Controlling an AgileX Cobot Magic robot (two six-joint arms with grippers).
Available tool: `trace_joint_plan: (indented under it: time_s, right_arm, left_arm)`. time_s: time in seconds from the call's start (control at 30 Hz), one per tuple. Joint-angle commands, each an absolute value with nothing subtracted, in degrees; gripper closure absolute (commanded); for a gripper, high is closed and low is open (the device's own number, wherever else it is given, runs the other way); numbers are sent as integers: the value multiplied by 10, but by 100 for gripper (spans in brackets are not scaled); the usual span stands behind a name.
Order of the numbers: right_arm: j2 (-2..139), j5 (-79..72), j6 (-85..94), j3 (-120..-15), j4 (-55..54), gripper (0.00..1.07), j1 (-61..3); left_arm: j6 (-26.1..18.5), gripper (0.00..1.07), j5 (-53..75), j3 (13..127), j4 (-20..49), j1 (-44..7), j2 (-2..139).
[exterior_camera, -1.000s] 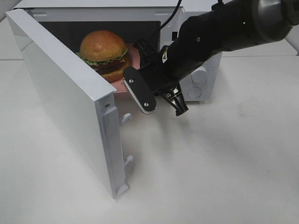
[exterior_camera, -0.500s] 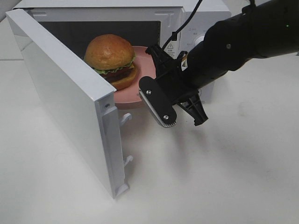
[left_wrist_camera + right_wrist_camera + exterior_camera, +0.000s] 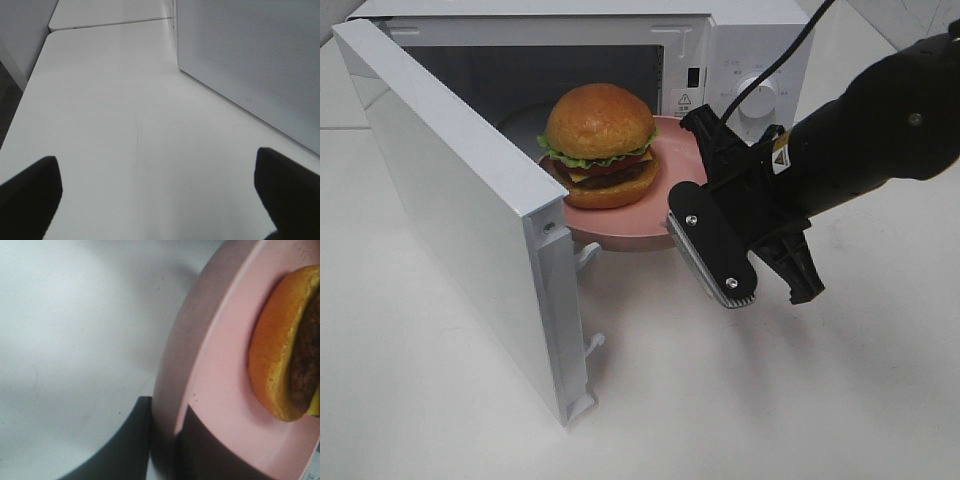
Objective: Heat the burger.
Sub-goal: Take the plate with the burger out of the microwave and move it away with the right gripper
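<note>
One burger (glossy bun, lettuce edge, dark patty) is sitting on the plate my right gripper is pinching, at the microwave mouth; my left gripper is gaping.

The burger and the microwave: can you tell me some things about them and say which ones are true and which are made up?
1. The burger sits on a pink plate. True.
2. The microwave door is closed. False: it stands wide open.
3. The right gripper is pinching the plate's rim. True.
4. The burger has no top bun. False: a brown domed bun sits on top.
5. The left gripper is holding the plate too. False: it is open over the bare white table, beside the microwave, holding nothing.
</note>
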State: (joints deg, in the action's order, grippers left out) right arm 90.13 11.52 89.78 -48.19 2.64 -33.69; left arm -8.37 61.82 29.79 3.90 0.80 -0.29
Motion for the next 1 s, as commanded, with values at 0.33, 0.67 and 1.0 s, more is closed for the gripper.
trace_joint_plan:
  time_s: [0.33,0.67,1.0]
  right_arm:
    - [782,95,850,-405,21,107,-329]
    - [697,117,820,-347,25,107,-329]
    - [608,186,780,-308,63,107,-329]
  left_arm:
    - [-84,9,613,296,38,9,-5]
    - [-84,9,613,296,38,9,-5]
    - [-84,9,613,296,38,9,-5]
